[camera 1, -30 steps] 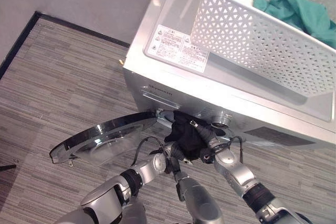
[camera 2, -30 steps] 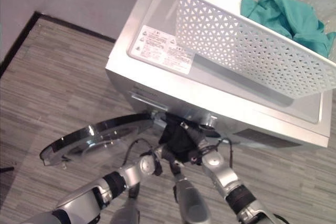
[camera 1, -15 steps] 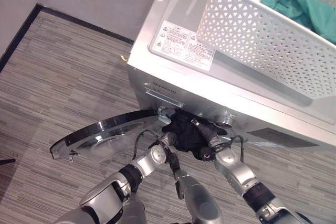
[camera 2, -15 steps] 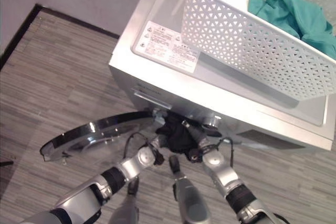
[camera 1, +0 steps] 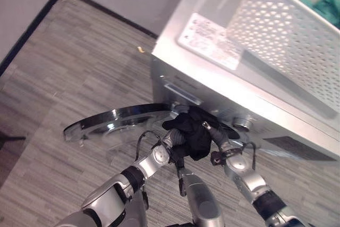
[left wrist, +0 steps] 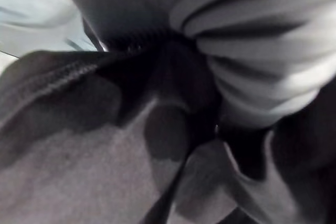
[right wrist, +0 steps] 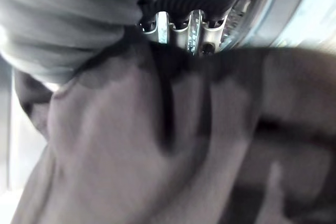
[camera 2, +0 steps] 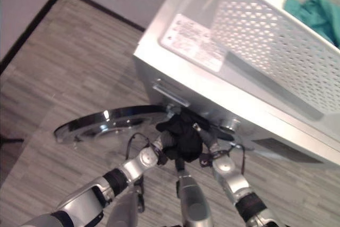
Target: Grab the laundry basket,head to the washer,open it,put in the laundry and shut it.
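A black garment is bunched at the mouth of the silver front-loading washer, just under its front panel. My left hand reaches into the garment from below, buried in the cloth. My right hand holds the bundle from the right, with one silver finger lying over the top of it. Dark cloth also lies against the drum's metal rim in the right wrist view. The round glass door stands swung open to the left. The white perforated laundry basket sits on the washer's top with a teal cloth inside.
The open door juts out over the striped grey floor to my left. A grey wall with a black baseboard runs behind. A control knob sits on the washer's front, right of the opening.
The camera has swung, shifting the whole picture. My left hand has closed its fingers on the black garment at the opening. The right hand has stayed on the bundle.
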### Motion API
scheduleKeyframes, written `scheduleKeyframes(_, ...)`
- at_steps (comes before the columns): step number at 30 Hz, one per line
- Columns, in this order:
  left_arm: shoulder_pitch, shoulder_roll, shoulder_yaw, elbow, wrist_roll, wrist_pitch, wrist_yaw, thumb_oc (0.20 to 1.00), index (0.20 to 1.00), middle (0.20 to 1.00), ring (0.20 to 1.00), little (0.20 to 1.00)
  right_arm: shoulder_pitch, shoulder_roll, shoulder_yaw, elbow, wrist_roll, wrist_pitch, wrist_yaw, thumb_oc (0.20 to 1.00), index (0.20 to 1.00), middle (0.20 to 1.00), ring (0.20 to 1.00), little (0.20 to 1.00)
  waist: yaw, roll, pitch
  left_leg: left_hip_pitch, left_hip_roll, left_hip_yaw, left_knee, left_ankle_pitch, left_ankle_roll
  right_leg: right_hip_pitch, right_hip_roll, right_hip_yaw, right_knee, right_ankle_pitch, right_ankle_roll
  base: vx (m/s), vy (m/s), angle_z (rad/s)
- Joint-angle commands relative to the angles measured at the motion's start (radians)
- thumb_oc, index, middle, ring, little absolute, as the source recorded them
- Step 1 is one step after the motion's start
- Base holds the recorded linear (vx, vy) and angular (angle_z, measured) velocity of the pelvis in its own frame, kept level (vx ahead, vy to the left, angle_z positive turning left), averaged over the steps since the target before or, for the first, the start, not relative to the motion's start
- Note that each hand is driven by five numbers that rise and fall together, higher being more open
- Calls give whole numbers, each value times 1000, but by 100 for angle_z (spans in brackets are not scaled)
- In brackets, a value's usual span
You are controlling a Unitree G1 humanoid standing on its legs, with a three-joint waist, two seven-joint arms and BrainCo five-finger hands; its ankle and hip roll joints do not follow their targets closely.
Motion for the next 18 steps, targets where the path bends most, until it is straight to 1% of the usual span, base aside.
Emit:
scheduleKeyframes(1,48,-32,29,-102,12,-85,-9,200,200,200,200,200,35,8,-24,-26,-18,-37,16,1000,1000,1000,1000,1000,22,-8,-62,100,39,-23,85,-237,-5,-116,-88,62,-106,162,90,-66,22,6)
scheduleKeyframes(2,72,-15,41,-114,-3,-87,-16,200,200,200,200,200,45,17,-31,-5,-29,-26,16,1000,1000,1000,1000,1000,25,-6,-60,107,31,-27,88,-247,1,-124,-92,65,-106,170,94,-42,22,-9)
scheduleKeyframes(3,72,-14,41,-115,-3,-87,-16,200,200,200,200,200,44,18,-31,-5,-29,-26,16,1000,1000,1000,1000,1000,23,-11,-62,104,26,-27,85,-241,1,-127,-97,66,-108,174,94,-38,34,1)
scheduleKeyframes(5,102,12,54,-141,-13,-85,-25,200,200,200,200,200,57,22,-46,12,-50,-16,8,1000,1000,1000,1000,1000,27,-7,-56,110,20,-32,101,-261,5,-130,-100,70,-104,173,98,-14,32,6)
scheduleKeyframes(8,155,42,78,-160,-28,-82,-40,200,200,200,200,200,87,13,-56,52,-140,13,6,1000,1000,1000,1000,1000,30,-10,-48,108,3,-40,128,-280,9,-131,-117,75,-102,180,104,-38,29,4)
scheduleKeyframes(10,190,59,94,-171,-34,-81,-48,200,200,200,200,200,109,10,-66,95,-197,27,4,1000,1000,1000,1000,1000,36,-1,-37,107,-1,-50,150,-297,10,-122,-123,72,-96,178,108,-18,14,2)
scheduleKeyframes(13,217,75,113,-165,-29,-79,-58,200,200,200,200,200,122,15,-74,206,-296,55,-11,1000,1000,1000,1000,1000,38,-3,-25,96,-19,-65,174,-304,14,-115,-141,72,-97,186,114,-44,40,5)
scheduleKeyframes(14,232,86,120,-173,-27,-79,-63,200,200,200,200,200,133,14,-84,307,-401,85,-42,1000,1000,1000,1000,1000,43,5,-17,92,-22,-78,190,-316,15,-104,-146,66,-93,182,117,-27,29,7)
scheduleKeyframes(16,231,88,121,-173,-27,-78,-63,200,200,200,200,200,131,16,-83,309,-402,85,-43,1000,1000,1000,1000,1000,40,-1,-19,88,-29,-79,187,-309,16,-107,-152,67,-96,186,117,-6,19,12)
scheduleKeyframes(17,241,96,119,-187,-26,-79,-69,200,200,200,200,200,153,21,-97,387,-480,109,-58,1000,1000,1000,1000,1000,43,7,-13,88,-28,-87,200,-321,17,-97,-154,62,-92,183,120,-2,23,16)
scheduleKeyframes(18,240,98,119,-194,-25,-81,-73,200,200,200,200,200,162,28,-103,429,-496,113,-60,1000,1000,1000,1000,1000,41,3,-13,84,-37,-89,200,-317,18,-98,-161,63,-95,188,121,-5,32,23)
